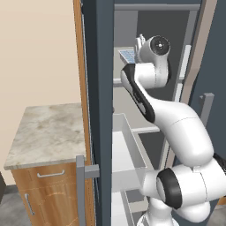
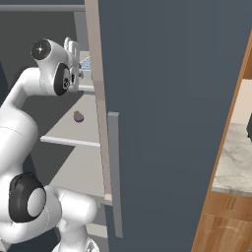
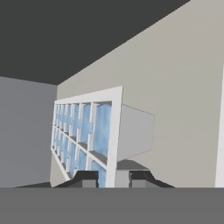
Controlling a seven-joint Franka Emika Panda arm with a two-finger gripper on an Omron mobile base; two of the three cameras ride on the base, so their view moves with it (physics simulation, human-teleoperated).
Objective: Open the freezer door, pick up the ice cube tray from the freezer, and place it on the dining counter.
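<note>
Left base view. The freezer door (image 1: 99, 110) stands swung open, seen nearly edge-on at the left, its grey bar handle low and near. Behind it the freezer (image 1: 152, 26) shows grey walls and shelves, with white bins at the near lower part. The arm reaches up and far into the compartment; the ice cube tray (image 1: 127, 55) lies on an upper shelf, its blue grid peeking out just left of the wrist. The small marble-topped cabinet (image 1: 46, 132) sits at the left, outside.

Right base view. The tray shows as a pale blue patch at the shelf edge, right of the wrist, partly hidden by the plain slate-blue door (image 2: 172, 113). A small dark purple object (image 2: 78, 116) rests on the shelf below.

Hand view. The gripper (image 3: 113, 176) has its dark tips set on either side of the tray's white rim, at the near end. Whether the fingers (image 3: 85, 177) press the rim I cannot tell; a clear gap is left between them.

Judgement. The door step is done; the pick-up is in hand. Next, a firm pinch must be confirmed, then a lift clear of the shelf and a level withdrawal between the doors, before heading to the dining counter.
</note>
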